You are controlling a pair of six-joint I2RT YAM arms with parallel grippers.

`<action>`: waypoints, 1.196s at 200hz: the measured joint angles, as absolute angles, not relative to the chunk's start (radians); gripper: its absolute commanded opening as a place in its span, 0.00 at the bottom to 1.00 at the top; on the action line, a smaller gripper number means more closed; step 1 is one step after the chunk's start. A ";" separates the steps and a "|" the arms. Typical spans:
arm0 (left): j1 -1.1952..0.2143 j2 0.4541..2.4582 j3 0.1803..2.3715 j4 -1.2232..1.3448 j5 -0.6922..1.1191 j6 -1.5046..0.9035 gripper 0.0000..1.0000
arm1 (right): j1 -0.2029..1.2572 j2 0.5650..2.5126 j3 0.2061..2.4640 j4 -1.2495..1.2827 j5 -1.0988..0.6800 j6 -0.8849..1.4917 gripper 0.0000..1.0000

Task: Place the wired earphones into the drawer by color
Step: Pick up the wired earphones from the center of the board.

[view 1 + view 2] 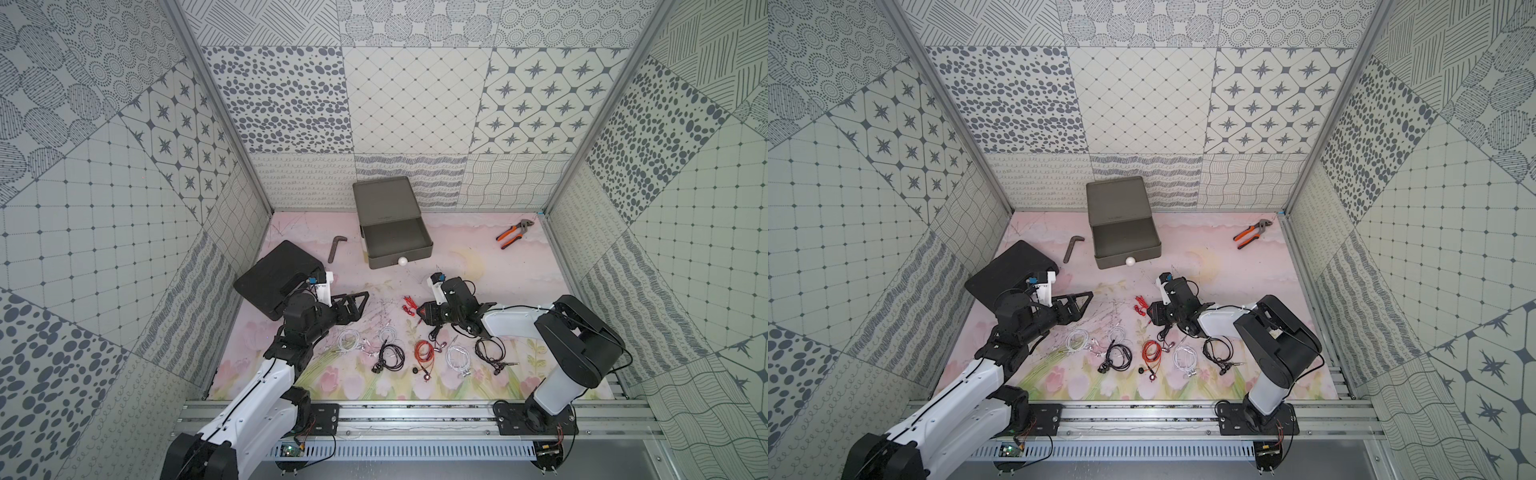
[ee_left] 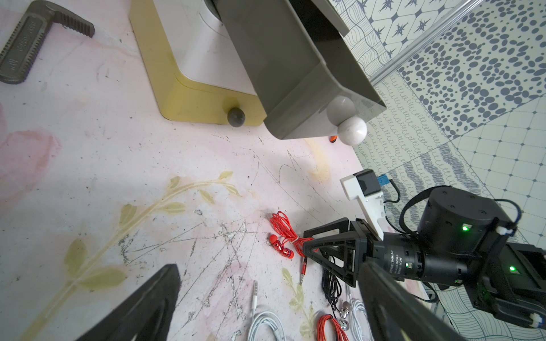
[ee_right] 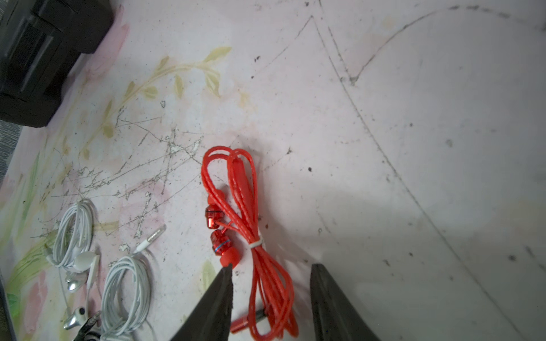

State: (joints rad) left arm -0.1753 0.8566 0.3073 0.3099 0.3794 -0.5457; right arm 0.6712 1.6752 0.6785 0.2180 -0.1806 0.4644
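Red wired earphones (image 1: 409, 306) lie mid-frame on the worktop (image 1: 490, 253) between our right tool's (image 3: 271, 267) part-spread jaws, not gripped; our left tool (image 1: 359, 305) gapes empty; drawer (image 1: 399, 245), top tier open, upper centre.

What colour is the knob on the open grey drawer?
White; the knob shows best in the left wrist view.

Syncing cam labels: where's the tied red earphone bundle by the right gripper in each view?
In a top view: tied red earphones just below centre, at the right gripper tip.
In a top view: same place.
Left wrist: earphones at that gripper's tip.
Right wrist: earphones lying between its open fingers.
Shared landmark: the right gripper, in all four.
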 measured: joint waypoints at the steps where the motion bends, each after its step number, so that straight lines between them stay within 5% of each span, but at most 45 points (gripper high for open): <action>1: -0.175 0.857 0.307 0.310 0.379 -0.546 0.99 | 0.671 1.676 0.678 0.219 -0.181 0.464 0.41; 52: -0.176 0.852 0.307 0.309 0.371 -0.546 0.99 | 0.665 1.688 0.679 0.226 -0.187 0.484 0.23; 148: -0.175 0.834 0.307 0.308 0.355 -0.546 0.99 | 0.659 1.679 0.681 0.206 -0.202 0.491 0.04; 239: -0.175 0.803 0.307 0.308 0.353 -0.546 0.99 | 0.659 1.365 0.661 0.057 -0.189 0.489 0.00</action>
